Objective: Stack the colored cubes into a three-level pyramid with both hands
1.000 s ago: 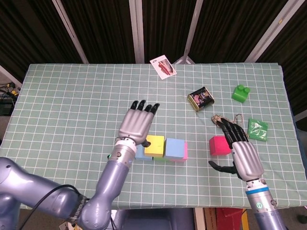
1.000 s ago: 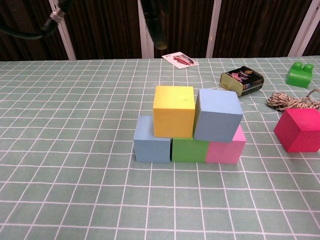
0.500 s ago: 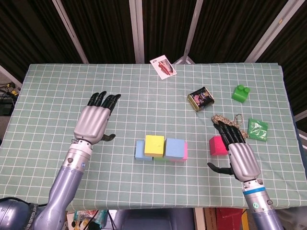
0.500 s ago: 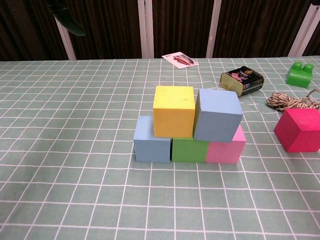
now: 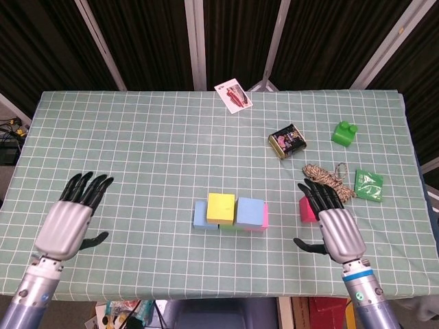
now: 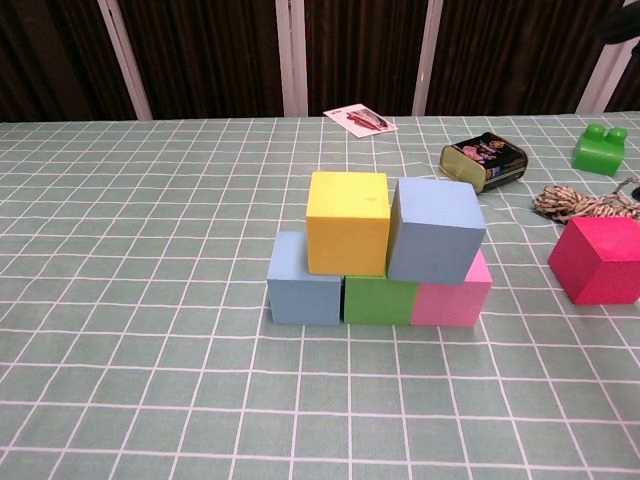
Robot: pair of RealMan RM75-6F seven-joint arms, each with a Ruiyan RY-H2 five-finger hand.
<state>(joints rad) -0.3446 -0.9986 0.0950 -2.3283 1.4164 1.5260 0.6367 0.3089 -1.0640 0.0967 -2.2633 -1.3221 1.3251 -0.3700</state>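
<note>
Pulling my left hand way back to the near-left of the table over the last second, fingers spread and empty, so two levels are done and only the cap is left. My right hand, also empty with fingers apart, hangs right over the red cube. The pyramid's long axis runs left-right across the table, pointing nowhere in particular.

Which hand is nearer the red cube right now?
Right. The right hand hovers over the red cube, partly covering it in the head view; the left hand is far across the table.
</note>
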